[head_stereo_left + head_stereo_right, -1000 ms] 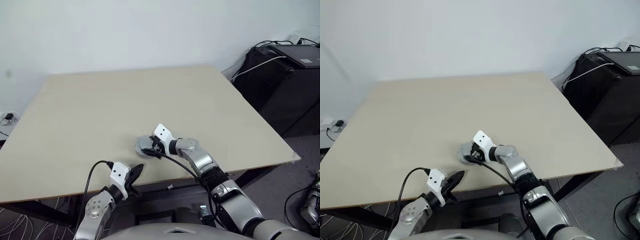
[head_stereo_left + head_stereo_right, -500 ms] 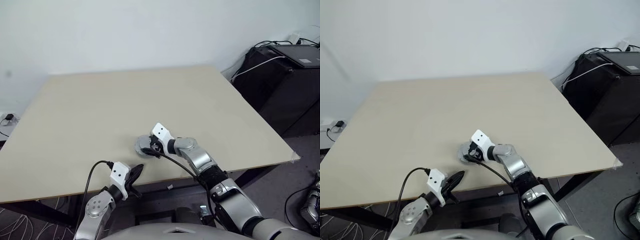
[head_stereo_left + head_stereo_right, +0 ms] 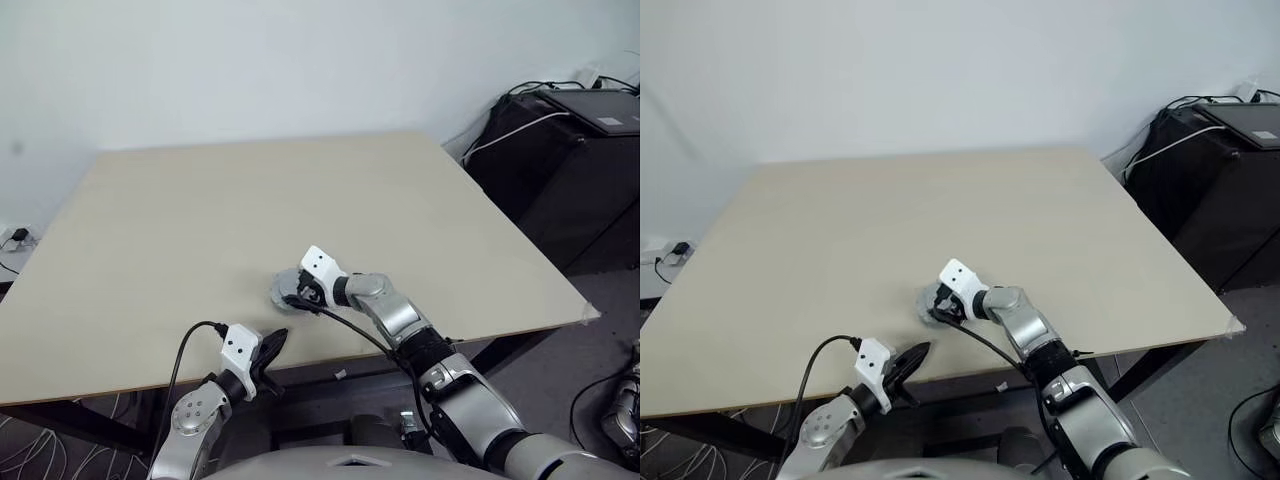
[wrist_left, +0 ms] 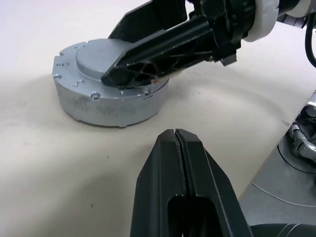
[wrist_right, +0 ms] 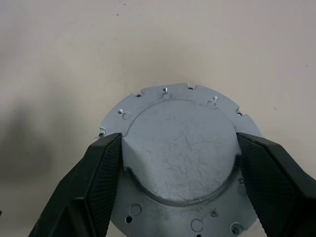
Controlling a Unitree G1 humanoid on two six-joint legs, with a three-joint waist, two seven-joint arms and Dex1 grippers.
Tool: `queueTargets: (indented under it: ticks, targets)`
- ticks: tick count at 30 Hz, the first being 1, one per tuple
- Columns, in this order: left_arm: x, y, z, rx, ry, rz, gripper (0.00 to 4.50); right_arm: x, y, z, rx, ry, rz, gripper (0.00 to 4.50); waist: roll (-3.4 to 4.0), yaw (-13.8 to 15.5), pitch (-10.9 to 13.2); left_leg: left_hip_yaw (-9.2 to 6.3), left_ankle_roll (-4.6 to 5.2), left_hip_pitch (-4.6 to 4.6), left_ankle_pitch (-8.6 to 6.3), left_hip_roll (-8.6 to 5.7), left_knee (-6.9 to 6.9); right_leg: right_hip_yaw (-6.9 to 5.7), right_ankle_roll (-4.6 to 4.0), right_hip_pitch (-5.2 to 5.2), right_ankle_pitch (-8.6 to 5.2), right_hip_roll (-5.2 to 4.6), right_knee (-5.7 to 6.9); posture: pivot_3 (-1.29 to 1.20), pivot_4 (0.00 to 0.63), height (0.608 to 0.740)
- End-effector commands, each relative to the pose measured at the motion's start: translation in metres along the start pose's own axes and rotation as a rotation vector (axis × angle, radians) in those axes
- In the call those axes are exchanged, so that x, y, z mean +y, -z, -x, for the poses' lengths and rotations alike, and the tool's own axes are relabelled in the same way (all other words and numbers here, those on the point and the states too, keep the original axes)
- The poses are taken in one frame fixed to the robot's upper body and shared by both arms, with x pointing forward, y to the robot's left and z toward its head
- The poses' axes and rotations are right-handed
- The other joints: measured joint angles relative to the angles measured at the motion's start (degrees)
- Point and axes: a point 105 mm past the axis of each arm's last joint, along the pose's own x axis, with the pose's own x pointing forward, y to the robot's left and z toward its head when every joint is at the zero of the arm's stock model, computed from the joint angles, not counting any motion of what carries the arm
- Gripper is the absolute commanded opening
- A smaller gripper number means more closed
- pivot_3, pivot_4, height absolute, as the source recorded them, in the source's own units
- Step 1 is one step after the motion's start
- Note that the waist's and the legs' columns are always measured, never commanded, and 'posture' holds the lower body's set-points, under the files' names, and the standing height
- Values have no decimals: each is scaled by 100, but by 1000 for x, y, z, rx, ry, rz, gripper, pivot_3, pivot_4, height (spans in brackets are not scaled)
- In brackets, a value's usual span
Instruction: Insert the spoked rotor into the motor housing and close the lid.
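a round, dull grey-silver metal unit sits on the pale table [image 3: 200, 200], near the near edge and a little left of its middle. its top is the lid [image 5: 180, 150]: a flat raised disc in the centre, finely scratched, ringed by a lower flange with small holes, rivets and notches along its rim. in the left wrist view the lid [image 4: 94, 54] sits on a low grey drum whose wall is scuffed pale near its base. the right gripper [image 5: 178, 148] is spread wide over the lid, its ribbed black fingers [image 5: 98, 168] against opposite edges of the raised disc. the left gripper [image 4: 177, 140] has its fingers pressed together, holding nothing, near the table's near edge, apart from the unit.
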Motion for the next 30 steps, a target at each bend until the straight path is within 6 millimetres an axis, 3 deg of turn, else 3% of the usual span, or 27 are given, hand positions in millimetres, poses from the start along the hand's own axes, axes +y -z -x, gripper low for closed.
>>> queueTargets:
  ticks: [1,7,12,15,20,30]
  targets:
    - [0,-11,-4,-38,10,-18,0,-12,29,9,124,45,12,3291,2,8,2,-2,0,0,0,-1,0,0,0,0,0,0,0,0,0,740]
    - [8,-19,-7,-66,-33,18,0,-14,30,11,125,50,8,3291,4,23,3,-1,2,-1,1,-6,-3,0,0,0,0,-4,-4,0,0,740]
    - [56,-50,-22,-112,-242,36,0,-14,30,10,124,53,9,3291,-4,71,7,-11,19,-1,11,-7,-5,-9,3,5,1,0,-4,0,0,740]
    - [77,-66,-31,-104,-283,39,0,-14,29,10,121,55,10,3291,-4,80,5,-17,26,0,16,-9,-5,-12,6,8,3,8,-3,0,0,740]
    - [97,-73,-48,-1,-228,109,0,-13,28,10,117,57,8,3291,-10,65,3,-14,30,2,20,-18,-4,-9,6,14,3,13,-7,0,0,740]
    - [101,-73,-69,158,-2,361,0,-12,26,11,100,68,-3,3291,-21,45,9,-22,27,1,22,-21,-3,-5,4,15,1,28,-10,0,0,740]
